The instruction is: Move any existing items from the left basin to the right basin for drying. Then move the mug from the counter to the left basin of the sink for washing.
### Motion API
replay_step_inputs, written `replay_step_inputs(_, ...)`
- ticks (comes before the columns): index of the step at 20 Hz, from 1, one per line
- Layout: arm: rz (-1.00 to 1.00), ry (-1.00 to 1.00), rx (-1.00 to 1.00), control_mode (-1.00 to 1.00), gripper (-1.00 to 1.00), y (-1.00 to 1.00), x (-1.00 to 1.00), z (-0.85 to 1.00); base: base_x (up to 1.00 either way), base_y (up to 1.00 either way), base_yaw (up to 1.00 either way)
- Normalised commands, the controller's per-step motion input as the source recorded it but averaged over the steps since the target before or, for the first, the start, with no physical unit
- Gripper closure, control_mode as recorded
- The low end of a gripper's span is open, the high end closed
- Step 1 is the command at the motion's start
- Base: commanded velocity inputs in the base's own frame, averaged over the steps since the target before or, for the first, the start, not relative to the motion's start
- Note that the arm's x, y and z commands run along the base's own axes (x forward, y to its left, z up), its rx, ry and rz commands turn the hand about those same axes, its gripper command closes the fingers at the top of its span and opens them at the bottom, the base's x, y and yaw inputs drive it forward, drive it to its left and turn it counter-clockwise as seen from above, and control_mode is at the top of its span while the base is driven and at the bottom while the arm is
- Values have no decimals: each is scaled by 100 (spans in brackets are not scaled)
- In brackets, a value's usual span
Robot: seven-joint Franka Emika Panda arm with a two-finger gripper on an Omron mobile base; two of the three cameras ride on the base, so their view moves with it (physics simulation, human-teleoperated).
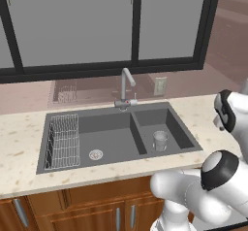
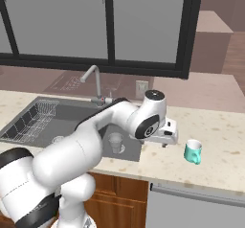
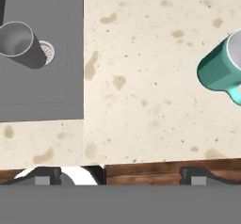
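While the glass (image 1: 160, 140) stands in the right basin (image 1: 182, 131), the claw (image 3: 117, 177) hangs fully open and empty above the bench (image 3: 150, 77); the mug (image 3: 221, 68) sits off to one side, so centre over it before descending.

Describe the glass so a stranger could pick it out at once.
Find the dark grey sink set in the beige counter below the window. Its narrower right basin, the one without a wire rack, holds the glass, upright by the drain. It is translucent grey and has no handle, unlike the teal mug on the counter.
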Motion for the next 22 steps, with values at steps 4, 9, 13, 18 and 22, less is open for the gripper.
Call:
replay_step_inputs(4, 2, -2, -1, -100, -100, -34, -18, 8, 0, 0, 0)
replay_step_inputs(9, 2, -4, 0, -100, -100, -36, -8, 9, 0, 0, 0)
replay_step_inputs(13, 4, -4, 0, -100, -100, -36, -1, 7, 0, 0, 0)
replay_step_inputs(18, 4, -3, 0, -100, -100, -40, 0, 2, 0, 0, 0)
replay_step_inputs(22, 3, -2, 0, -100, -100, -44, -1, 0, 0, 0, 0)
